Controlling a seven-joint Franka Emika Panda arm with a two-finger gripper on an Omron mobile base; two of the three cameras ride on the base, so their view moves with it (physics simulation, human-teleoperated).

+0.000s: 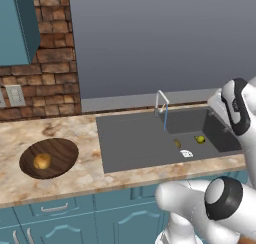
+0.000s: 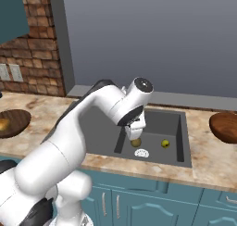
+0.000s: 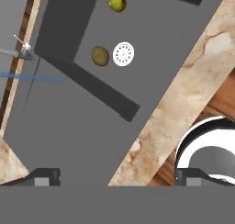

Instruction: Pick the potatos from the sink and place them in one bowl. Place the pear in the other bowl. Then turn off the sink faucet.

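One golden-orange potato (image 1: 42, 161) lies in the dark brown wood-grain bowl (image 1: 62, 150) on the counter left of the sink (image 1: 130, 143). An olive-green potato (image 3: 100, 56) rests in the sink's deeper well beside the white drain (image 3: 123, 53), and the yellow-green pear (image 3: 117, 2) lies a little beyond it. My gripper (image 2: 134, 130) hangs open and empty high above the sink's front edge. The reddish-brown bowl (image 2: 225, 125) stands on the counter right of the sink. A thin blue stream of water falls from the faucet (image 1: 161, 102).
A brick wall with a wall outlet (image 1: 14, 95) and a teal upper cabinet (image 1: 17, 23) stand at the left. Teal cupboard doors (image 2: 139, 204) run below the marble counter (image 1: 85, 173). My own arm's upper links rise close at the right of the sink.
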